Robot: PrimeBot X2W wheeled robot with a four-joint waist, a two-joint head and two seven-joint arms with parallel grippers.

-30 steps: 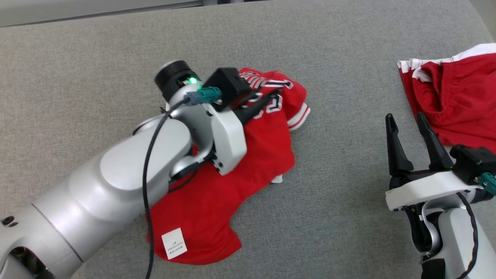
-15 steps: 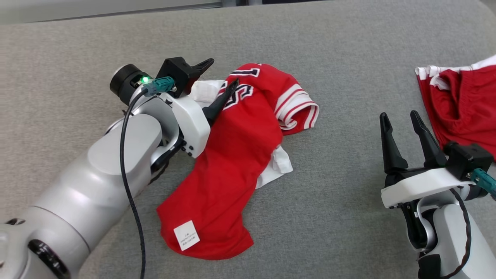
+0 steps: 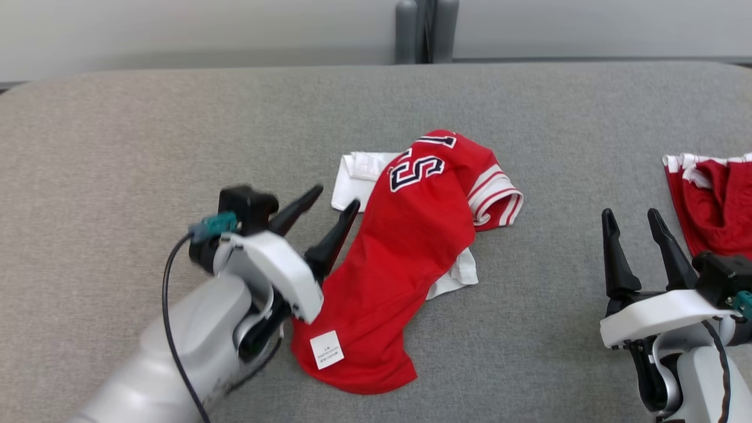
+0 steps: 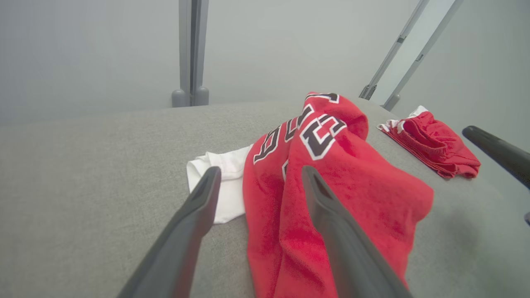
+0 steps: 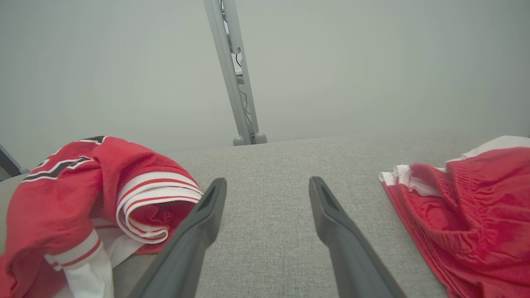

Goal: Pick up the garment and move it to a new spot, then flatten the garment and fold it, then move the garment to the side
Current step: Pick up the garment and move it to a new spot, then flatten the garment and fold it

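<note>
One crumpled red-and-white knit jersey [image 3: 405,252] lies mid grey fabric table [image 3: 176,129], looks light, limp and drapey, so best pinched at a hem edge; left gripper [image 3: 338,197] spread and empty just beside it, right gripper [image 3: 630,214] spread and empty, well apart.

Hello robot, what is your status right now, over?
Left tool open, empty, at edge of crumpled red jersey with white trim. Right tool open, empty. Jersey unflattened on grey fabric surface. Far right: second red garment, out of the way.

Grey fabric surface [image 3: 176,135], pale wall [image 3: 176,29], grey post [image 3: 426,29] behind.
</note>
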